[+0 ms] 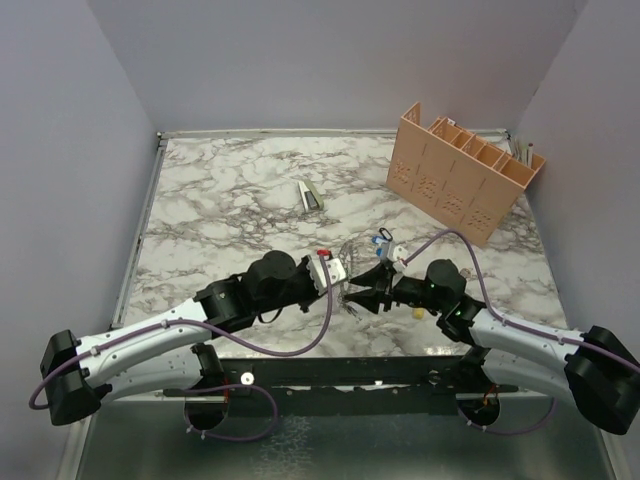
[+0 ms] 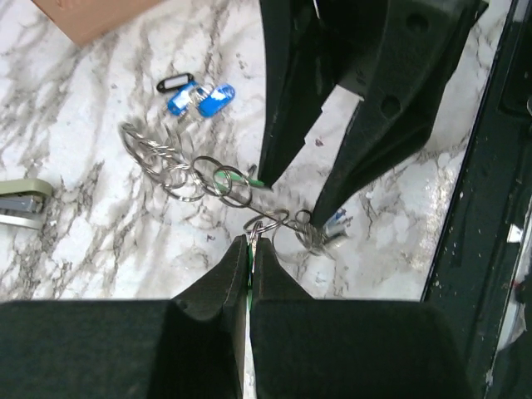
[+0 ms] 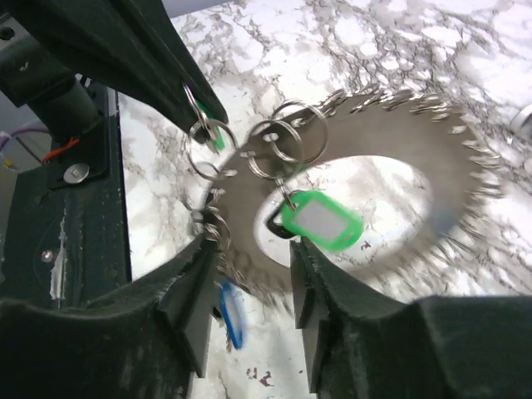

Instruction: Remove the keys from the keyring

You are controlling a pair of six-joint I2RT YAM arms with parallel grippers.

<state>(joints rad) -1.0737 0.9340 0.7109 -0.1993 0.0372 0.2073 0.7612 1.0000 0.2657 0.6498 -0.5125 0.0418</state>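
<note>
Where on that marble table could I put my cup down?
Bare marble: far left, between the wall and the stapler; also between the stapler and the peach rack. Crowded: near centre, where left gripper and right gripper meet at the keyring and blue-tagged keys.

Left pincer (image 2: 252, 246) pinched closed, right pincer (image 3: 253, 258) parted, tips close together
</note>
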